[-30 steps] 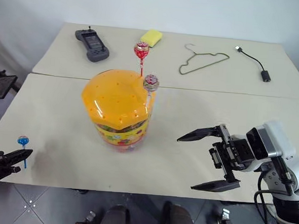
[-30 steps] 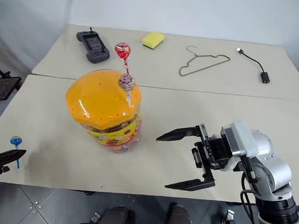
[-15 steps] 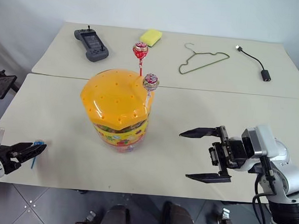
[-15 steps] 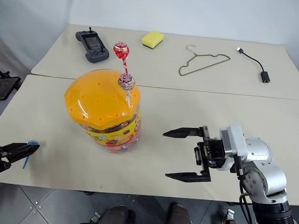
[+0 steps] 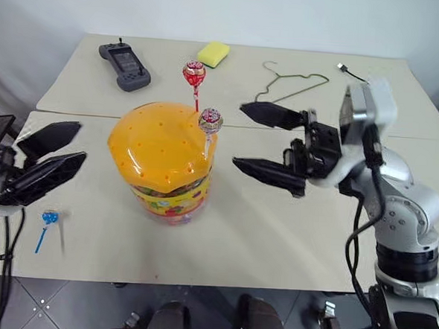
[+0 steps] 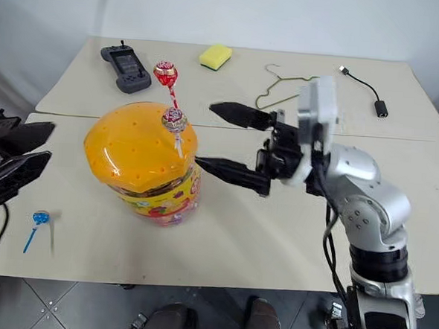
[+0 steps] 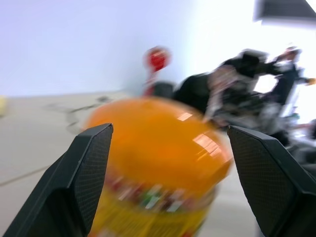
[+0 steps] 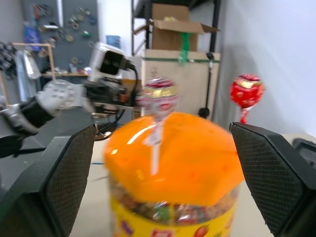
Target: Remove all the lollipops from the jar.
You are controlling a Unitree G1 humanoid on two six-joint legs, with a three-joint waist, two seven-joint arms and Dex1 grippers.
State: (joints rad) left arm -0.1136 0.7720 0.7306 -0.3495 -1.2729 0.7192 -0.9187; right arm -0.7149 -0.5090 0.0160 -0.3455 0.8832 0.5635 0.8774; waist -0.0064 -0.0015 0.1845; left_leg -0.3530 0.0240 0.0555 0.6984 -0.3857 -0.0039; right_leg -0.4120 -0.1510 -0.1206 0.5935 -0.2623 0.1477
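Observation:
The jar (image 5: pixel 164 161) stands mid-table with its orange domed lid on. A red lollipop (image 5: pixel 194 73) and a white lollipop (image 5: pixel 210 121) stick upright out of the lid's far right side. A blue lollipop (image 5: pixel 49 217) lies flat on the table near the front left edge. My left gripper (image 5: pixel 81 141) is open, raised to the left of the jar, above and behind the blue lollipop. My right gripper (image 5: pixel 238 134) is open and empty, pointing at the jar from the right, its tips close to the white lollipop (image 8: pixel 159 94).
On the far table lie a black game controller (image 5: pixel 123 63), a yellow sponge (image 5: pixel 213 54), a wire hanger (image 5: pixel 288 83) and a black cable (image 5: pixel 352 72). A seam (image 5: pixel 430 140) runs between the two tables behind the jar.
My left gripper opened, left the blue lollipop on the table, then rose and swung towards the jar. My right gripper, still open, lifted and moved left up to the jar's lid.

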